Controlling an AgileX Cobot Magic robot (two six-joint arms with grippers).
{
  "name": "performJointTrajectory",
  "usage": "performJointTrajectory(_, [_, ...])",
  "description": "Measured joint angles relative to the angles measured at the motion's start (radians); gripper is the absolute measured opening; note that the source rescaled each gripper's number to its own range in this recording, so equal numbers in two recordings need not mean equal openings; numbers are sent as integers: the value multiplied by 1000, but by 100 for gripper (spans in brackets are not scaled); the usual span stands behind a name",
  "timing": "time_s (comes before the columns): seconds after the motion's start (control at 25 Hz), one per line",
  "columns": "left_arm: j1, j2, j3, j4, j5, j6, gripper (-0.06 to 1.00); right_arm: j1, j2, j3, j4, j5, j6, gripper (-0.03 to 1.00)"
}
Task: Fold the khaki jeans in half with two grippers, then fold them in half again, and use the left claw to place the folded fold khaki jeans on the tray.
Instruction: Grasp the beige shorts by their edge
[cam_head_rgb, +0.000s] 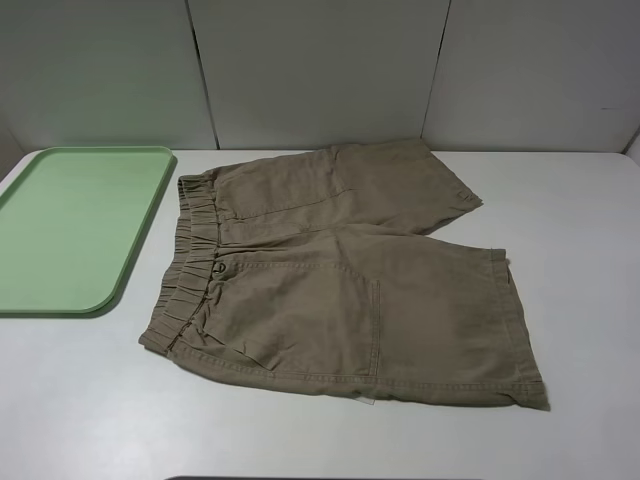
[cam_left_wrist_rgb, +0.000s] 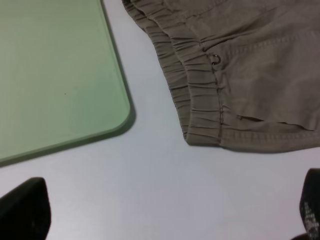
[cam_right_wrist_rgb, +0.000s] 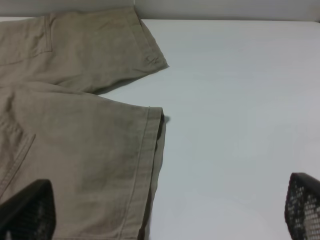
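The khaki jeans (cam_head_rgb: 340, 275) lie spread flat on the white table, waistband toward the left and both legs pointing right. The mint-green tray (cam_head_rgb: 75, 225) sits at the left, just beside the waistband. Neither arm shows in the exterior view. In the left wrist view, my left gripper (cam_left_wrist_rgb: 165, 212) hovers open above bare table near the waistband corner (cam_left_wrist_rgb: 202, 135) and the tray's rounded corner (cam_left_wrist_rgb: 117, 117). In the right wrist view, my right gripper (cam_right_wrist_rgb: 165, 212) is open, one fingertip (cam_right_wrist_rgb: 27, 210) over the near leg, the other over bare table.
Grey wall panels (cam_head_rgb: 320, 70) close off the back of the table. White table surface (cam_head_rgb: 570, 250) extends right of the legs and in front of the jeans.
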Motion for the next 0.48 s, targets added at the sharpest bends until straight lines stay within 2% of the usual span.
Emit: performJointTrajectory(0.48, [0, 0, 0, -2, 0, 0, 100, 0, 0, 0, 3, 0, 0, 100])
